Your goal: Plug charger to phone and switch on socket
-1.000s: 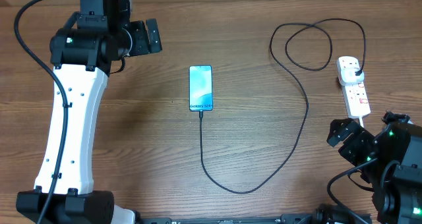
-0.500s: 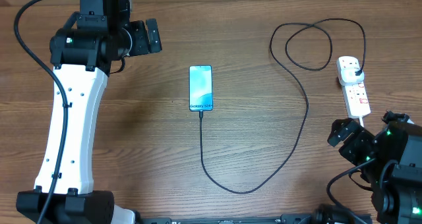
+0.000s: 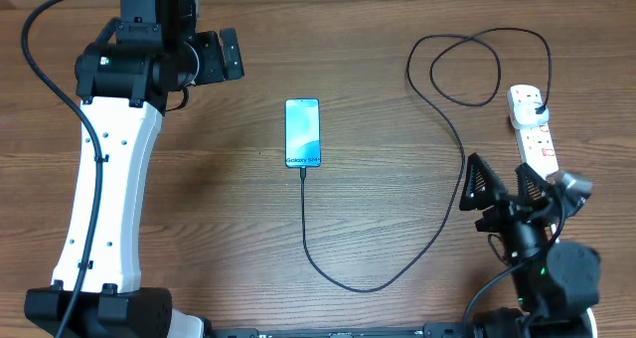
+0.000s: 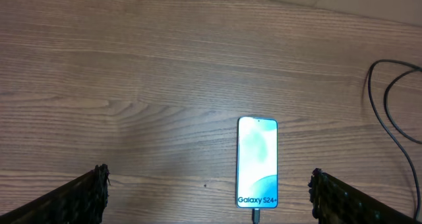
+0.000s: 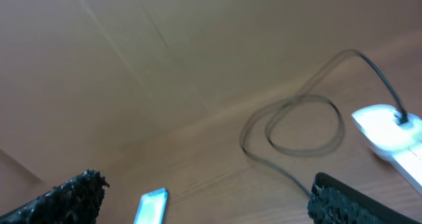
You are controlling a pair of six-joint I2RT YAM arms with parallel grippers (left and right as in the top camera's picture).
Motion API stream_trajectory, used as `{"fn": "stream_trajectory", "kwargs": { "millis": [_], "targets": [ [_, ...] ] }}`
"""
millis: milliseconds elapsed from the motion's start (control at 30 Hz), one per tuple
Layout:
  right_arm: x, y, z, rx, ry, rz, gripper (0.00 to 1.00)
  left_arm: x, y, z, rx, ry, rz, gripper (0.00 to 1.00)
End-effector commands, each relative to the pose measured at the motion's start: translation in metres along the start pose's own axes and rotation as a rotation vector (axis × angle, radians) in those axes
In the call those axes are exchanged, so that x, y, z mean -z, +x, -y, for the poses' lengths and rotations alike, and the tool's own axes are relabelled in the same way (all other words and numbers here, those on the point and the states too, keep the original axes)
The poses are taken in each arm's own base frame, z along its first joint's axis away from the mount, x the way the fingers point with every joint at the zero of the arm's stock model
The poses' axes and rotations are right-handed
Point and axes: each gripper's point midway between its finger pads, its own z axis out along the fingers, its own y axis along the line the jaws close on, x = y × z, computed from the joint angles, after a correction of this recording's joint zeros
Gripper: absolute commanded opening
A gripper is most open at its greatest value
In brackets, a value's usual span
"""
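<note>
Two grippers spread wide over a wooden table (image 3: 219,179), the phone cabled.
The left gripper (image 4: 208,188) hangs wide and empty at far left. The Galaxy S24 phone (image 3: 303,132) lies centre, with the charger cable (image 3: 348,283) entering its lower edge and looping right to the white power strip (image 3: 532,129). The right gripper (image 3: 500,174), wide and empty, has just swung up beside the strip, toward the left.

My left arm (image 3: 109,179) stretches forward on the left side. At its end my left gripper (image 3: 236,55) turns to the right, fingers wide apart, holding nothing. My right gripper (image 3: 500,182) has swung up beside the power strip, pointing forward, also spread wide and empty.
</note>
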Motion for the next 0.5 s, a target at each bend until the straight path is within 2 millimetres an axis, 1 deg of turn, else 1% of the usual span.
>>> {"fn": "stream_trajectory", "kwargs": {
  "millis": [0, 67, 133, 233, 333, 400, 467],
  "targets": [
    [-0.001, 0.012, 0.000, 0.002, -0.090, 0.116, 1.00, -0.003, 0.001, -0.001, 0.012, -0.007, -0.004, 1.00],
    [-0.001, 0.014, 0.001, 0.008, -0.122, 0.176, 1.00, -0.003, 0.001, -0.001, 0.012, -0.007, -0.004, 1.00],
    [-0.001, 0.021, 0.005, 0.008, -0.146, 0.222, 1.00, -0.003, 0.001, -0.001, 0.012, -0.007, -0.004, 1.00],
    [-0.001, 0.031, 0.010, 0.061, -0.144, 0.235, 1.00, -0.003, 0.001, -0.001, 0.012, -0.007, -0.004, 1.00],
    [-0.003, 0.039, 0.014, 0.075, -0.142, 0.235, 1.00, -0.003, 0.001, -0.001, 0.012, -0.007, -0.004, 1.00],
    [-0.004, 0.040, 0.015, 0.088, -0.138, 0.234, 1.00, -0.003, 0.001, -0.001, 0.012, -0.007, -0.004, 1.00],
    [-0.004, 0.040, 0.016, 0.137, -0.125, 0.239, 1.00, -0.003, 0.001, -0.001, 0.012, -0.007, -0.004, 1.00]
  ]
}}
